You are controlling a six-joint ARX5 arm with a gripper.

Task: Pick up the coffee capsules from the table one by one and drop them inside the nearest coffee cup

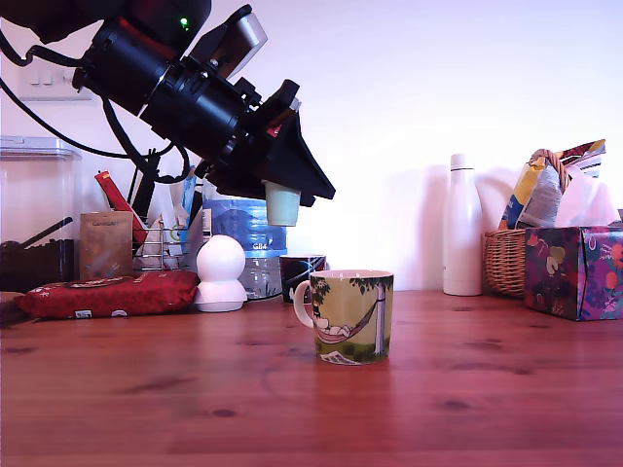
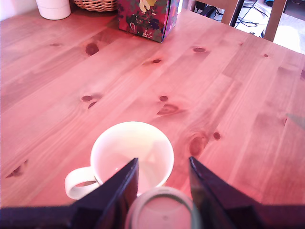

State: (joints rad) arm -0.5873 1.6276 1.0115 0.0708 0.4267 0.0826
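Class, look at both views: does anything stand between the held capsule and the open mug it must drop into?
Nothing visible does. The capsule, gripped in the end effector, hangs in open air above the mug, offset toward the exterior view's left. The mug's mouth is uncovered.

I am looking into a lived-in home room. The knotty wooden desk (image 1: 487, 389) carries household clutter along its far edge against a plain white wall: a wicker basket (image 1: 504, 261) of packets, a floral tissue box (image 1: 574, 270), a white bottle (image 1: 461, 226), a water jug (image 1: 245, 233). The wrist view shows chair legs (image 2: 233, 12) beyond.
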